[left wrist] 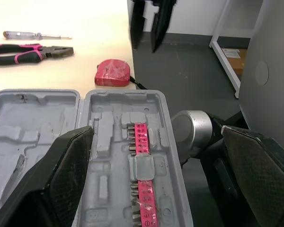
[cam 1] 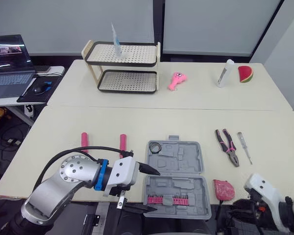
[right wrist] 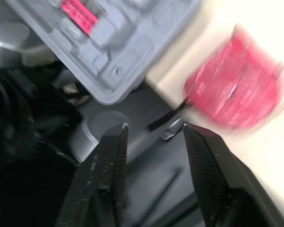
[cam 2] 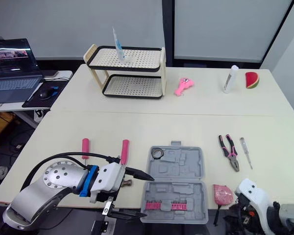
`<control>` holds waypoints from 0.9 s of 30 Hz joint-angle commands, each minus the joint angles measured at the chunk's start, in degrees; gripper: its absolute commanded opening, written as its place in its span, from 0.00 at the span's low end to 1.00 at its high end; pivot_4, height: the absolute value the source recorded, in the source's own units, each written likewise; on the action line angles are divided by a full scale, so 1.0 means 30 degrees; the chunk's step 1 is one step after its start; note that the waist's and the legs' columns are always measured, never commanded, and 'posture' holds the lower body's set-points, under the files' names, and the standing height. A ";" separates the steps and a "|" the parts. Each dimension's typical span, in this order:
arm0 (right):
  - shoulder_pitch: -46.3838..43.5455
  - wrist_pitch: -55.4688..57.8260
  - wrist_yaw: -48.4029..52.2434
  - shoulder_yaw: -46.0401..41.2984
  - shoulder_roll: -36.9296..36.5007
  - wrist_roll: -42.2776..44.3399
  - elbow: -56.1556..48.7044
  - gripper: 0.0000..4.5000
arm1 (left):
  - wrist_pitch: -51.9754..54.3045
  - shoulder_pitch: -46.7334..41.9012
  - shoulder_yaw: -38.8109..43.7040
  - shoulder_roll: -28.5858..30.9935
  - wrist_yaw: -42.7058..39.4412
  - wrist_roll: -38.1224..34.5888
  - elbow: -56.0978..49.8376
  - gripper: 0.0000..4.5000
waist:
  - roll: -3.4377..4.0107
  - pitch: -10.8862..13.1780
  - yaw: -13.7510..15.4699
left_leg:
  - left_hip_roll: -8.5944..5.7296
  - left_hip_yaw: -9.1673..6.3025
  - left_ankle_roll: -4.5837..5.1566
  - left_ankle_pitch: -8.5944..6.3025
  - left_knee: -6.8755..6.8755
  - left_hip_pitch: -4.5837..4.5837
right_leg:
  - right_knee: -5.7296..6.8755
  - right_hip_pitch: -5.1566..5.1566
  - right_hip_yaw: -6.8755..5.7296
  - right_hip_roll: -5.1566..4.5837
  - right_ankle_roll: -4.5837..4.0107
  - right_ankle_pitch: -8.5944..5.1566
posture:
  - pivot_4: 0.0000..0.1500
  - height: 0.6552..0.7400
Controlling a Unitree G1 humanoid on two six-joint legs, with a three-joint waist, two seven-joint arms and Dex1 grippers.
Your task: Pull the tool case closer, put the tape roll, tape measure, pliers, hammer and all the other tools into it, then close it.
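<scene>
Right wrist view: right gripper spread, empty, low off the table edge. Tape measure lies ahead on that edge, just right of the open tool case — right arm nearer. Left gripper spread, empty, at the case's left.

The open grey plastic tool case lay at the cream table's near edge, a black tape roll in its far half. A red tape measure sat just right of it, pink-handled pliers behind that.
</scene>
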 commanded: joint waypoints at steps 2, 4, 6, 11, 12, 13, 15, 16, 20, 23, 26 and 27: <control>-0.1382 -0.8938 0.2323 0.2189 -0.0689 -0.4145 0.4096 0.66 | -0.0593 0.0175 0.0057 -0.0045 0.0080 -0.0092 -0.0538 1.00 | -0.0004 0.0000 -0.0010 | 0.0005 -0.0016 0.0000 0.0000 -0.0002 -0.0006 | -0.0021 0.0006 -0.0010 0.0006 0.0000 0.0000 | 1.00 0.87; -0.2826 -1.1426 0.2814 0.3381 -0.0597 -0.5121 0.6044 0.75 | -0.0765 0.0214 0.0004 -0.0010 0.0077 0.0012 -0.0602 1.00 | 0.0002 0.0002 -0.0012 | 0.0004 -0.0007 -0.0001 0.0000 -0.0002 -0.0010 | -0.0043 0.0012 -0.0004 0.0002 -0.0001 0.0001 | 1.00 0.87; -0.3935 -1.3066 0.3159 0.4476 -0.0405 -0.5858 0.7667 0.87 | -0.0752 0.0169 -0.0106 -0.0067 0.0193 0.0072 -0.0676 1.00 | 0.0002 0.0002 -0.0011 | -0.0002 0.0002 -0.0001 0.0001 0.0003 -0.0010 | -0.0049 0.0012 0.0000 -0.0008 -0.0001 0.0002 | 1.00 0.87; -0.5175 -1.4577 0.3847 0.6056 -0.0170 -0.6623 1.0025 0.99 | -0.0332 -0.0124 -0.0287 -0.0149 0.0503 -0.0052 -0.1002 1.00 | 0.0001 0.0003 0.0013 | 0.0001 -0.0013 -0.0002 0.0001 0.0007 -0.0028 | -0.0052 0.0013 -0.0010 -0.0008 -0.0002 0.0002 | 1.00 0.87; -0.5316 -1.4785 0.4048 0.6287 -0.0203 -0.6708 1.0351 0.99 | -0.0255 -0.0165 -0.0310 -0.0151 0.0550 -0.0084 -0.1051 1.00 | 0.0002 0.0003 0.0002 | 0.0001 -0.0004 -0.0002 0.0001 0.0009 -0.0025 | -0.0052 0.0013 0.0001 -0.0009 -0.0002 0.0003 | 1.00 0.87; -0.5420 -1.5026 0.4186 0.6453 -0.0226 -0.6820 1.0660 0.99 | -0.0191 -0.0198 -0.0326 -0.0147 0.0578 -0.0106 -0.1097 1.00 | 0.0004 0.0002 0.0003 | -0.0004 -0.0002 -0.0002 0.0001 0.0012 -0.0026 | -0.0050 0.0014 0.0003 -0.0014 -0.0003 0.0003 | 1.00 0.87; -0.5765 -1.5947 0.4219 0.6869 -0.0231 -0.7381 1.1468 0.99 | -0.0048 -0.0301 -0.0364 -0.0151 0.0631 -0.0157 -0.1161 1.00 | 0.0003 0.0002 0.0000 | -0.0002 -0.0006 -0.0002 0.0001 0.0012 -0.0020 | -0.0049 0.0019 -0.0002 -0.0014 -0.0003 0.0003 | 1.00 0.87; -0.5957 -1.6215 0.4212 0.7060 -0.0183 -0.7557 1.1806 0.99 | 0.0016 -0.0381 -0.0398 -0.0156 0.0652 -0.0182 -0.1178 1.00 | 0.0004 0.0002 -0.0001 | 0.0002 -0.0007 -0.0002 0.0001 0.0013 -0.0016 | -0.0046 0.0019 -0.0002 -0.0009 -0.0003 0.0003 | 1.00 0.87; -0.6797 -1.6943 0.4049 0.7676 0.0183 -0.7958 1.2825 0.99 | 0.0447 -0.0877 -0.0524 -0.0227 0.0777 -0.0396 -0.1238 1.00 | 0.0002 0.0003 -0.0003 | 0.0001 -0.0008 -0.0002 0.0001 0.0014 -0.0014 | -0.0042 0.0021 -0.0004 -0.0009 -0.0003 0.0003 | 1.00 0.87; -0.7174 -1.7190 0.4079 0.7985 0.0364 -0.8185 1.3294 0.99 | 0.0679 -0.1110 -0.0599 -0.0250 0.0829 -0.0503 -0.1263 1.00 | 0.0005 0.0001 0.0002 | -0.0003 -0.0006 -0.0002 0.0001 0.0019 -0.0016 | -0.0043 0.0022 -0.0003 -0.0011 -0.0003 0.0003 | 1.00 0.87; -0.7272 -1.7255 0.4184 0.8251 0.0343 -0.8317 1.3549 0.99 | 0.0904 -0.1332 -0.0641 -0.0267 0.0858 -0.0614 -0.1308 1.00 | 0.0005 0.0001 0.0004 | -0.0002 -0.0008 -0.0003 0.0001 0.0020 -0.0018 | -0.0044 0.0023 -0.0002 -0.0011 -0.0003 0.0003 | 1.00 0.87; -0.7291 -1.7261 0.4228 0.8341 0.0318 -0.8327 1.3581 0.99 | 0.0962 -0.1394 -0.0641 -0.0265 0.0855 -0.0638 -0.1311 1.00 | 0.0005 0.0001 0.0005 | -0.0002 -0.0008 -0.0003 0.0002 0.0020 -0.0018 | -0.0045 0.0023 -0.0004 -0.0011 -0.0003 0.0003 | 1.00 0.87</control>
